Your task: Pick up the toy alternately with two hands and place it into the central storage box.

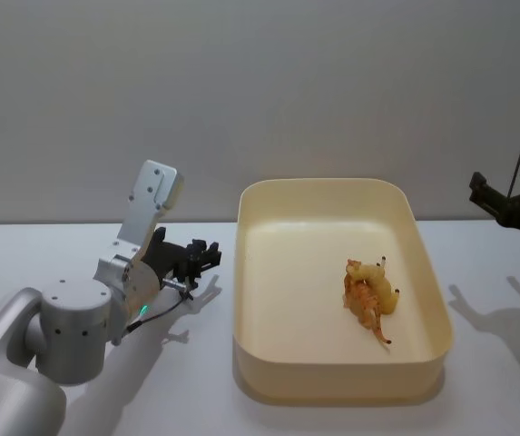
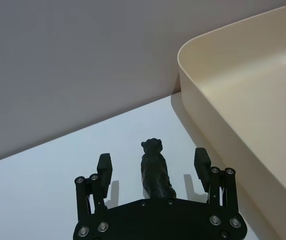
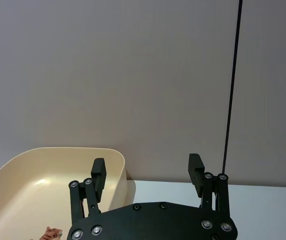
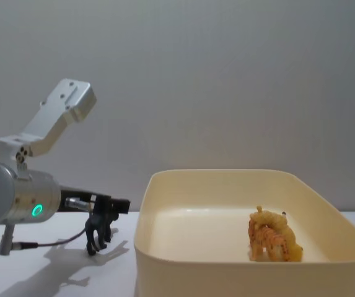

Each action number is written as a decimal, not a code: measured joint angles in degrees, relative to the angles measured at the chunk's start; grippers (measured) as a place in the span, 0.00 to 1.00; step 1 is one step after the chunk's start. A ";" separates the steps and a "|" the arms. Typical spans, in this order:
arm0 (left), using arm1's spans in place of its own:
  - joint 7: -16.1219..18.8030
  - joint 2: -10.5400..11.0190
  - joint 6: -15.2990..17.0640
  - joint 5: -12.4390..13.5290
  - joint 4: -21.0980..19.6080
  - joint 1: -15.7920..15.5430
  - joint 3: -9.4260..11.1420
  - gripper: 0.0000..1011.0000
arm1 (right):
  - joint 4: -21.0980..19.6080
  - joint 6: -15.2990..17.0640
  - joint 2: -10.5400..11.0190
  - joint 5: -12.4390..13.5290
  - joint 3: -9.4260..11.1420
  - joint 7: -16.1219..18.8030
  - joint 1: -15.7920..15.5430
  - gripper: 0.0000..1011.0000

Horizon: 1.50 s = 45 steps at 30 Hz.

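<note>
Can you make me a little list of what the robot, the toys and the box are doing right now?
left gripper: low over the table, left of the box, jaws open around the black toy
black toy: small dark animal, standing on the table between the open jaws
right gripper: raised to the right of the box, jaws open, holding nothing
box: big cream tub in the middle of the table
toys in box: an orange striped one and a yellow one, touching, near the right side

Soft even light, sharp table [image 1: 196, 381] shadows
</note>
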State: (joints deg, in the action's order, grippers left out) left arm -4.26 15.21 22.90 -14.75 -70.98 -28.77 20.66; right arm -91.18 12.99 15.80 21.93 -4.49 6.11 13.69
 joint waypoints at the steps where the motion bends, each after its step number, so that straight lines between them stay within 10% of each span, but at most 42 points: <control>1: -0.09 -0.02 0.01 0.03 0.23 -0.05 0.00 0.99 | 0.00 0.00 0.00 0.00 0.00 0.00 0.00 0.99; 15: -1.48 -0.59 -0.63 0.21 4.69 -0.92 -0.13 0.94 | 0.00 0.00 0.00 0.00 0.00 0.01 0.00 0.99; 34: -1.84 -0.83 -1.02 0.29 6.38 -1.27 -0.23 0.36 | 0.01 0.00 0.00 0.00 0.00 0.00 0.00 0.99; 45: 3.39 -0.90 0.86 -0.34 2.70 0.03 -0.29 0.33 | 0.01 0.00 0.00 0.00 0.00 0.00 0.00 0.99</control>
State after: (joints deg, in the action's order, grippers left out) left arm -0.87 14.30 23.76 -15.09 -68.28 -28.75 20.37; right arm -91.17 12.98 15.80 21.93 -4.49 6.11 13.69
